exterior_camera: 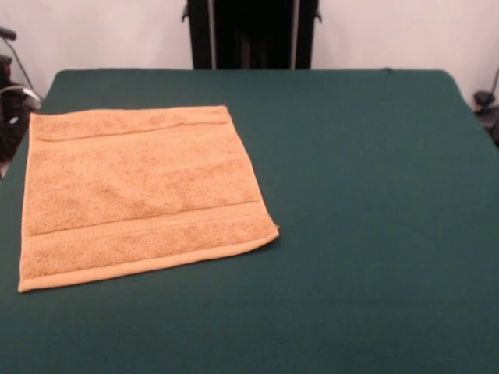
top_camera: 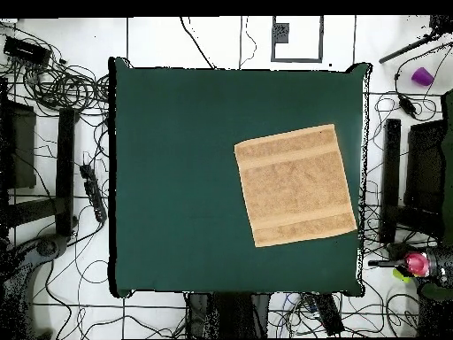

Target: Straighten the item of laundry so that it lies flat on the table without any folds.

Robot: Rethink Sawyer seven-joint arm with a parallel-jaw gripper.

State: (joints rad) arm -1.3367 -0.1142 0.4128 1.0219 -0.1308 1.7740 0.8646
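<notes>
Towel (exterior_camera: pixel 140 195) is seen spread open on the table (exterior_camera: pixel 359 234), close to one side edge and roughly midway along it; in the overhead view the towel (top_camera: pixel 295 185) sits slightly turned against the table (top_camera: pixel 177 177) edges. All four corners are laid out, both woven border bands run unbroken across it, and no fold or turned-over flap can be made out. The gripper is off to the side of the table in the overhead view, holding nothing, but whether its fingers are open or closed cannot be told.

The task is judged to be essentially done. If any step is left, it is a check only: the hems should be inspected for a slight lift at the corner nearest the table's middle. Any touch should be light and outward, since a drag across the terry could raise new wrinkles.
</notes>
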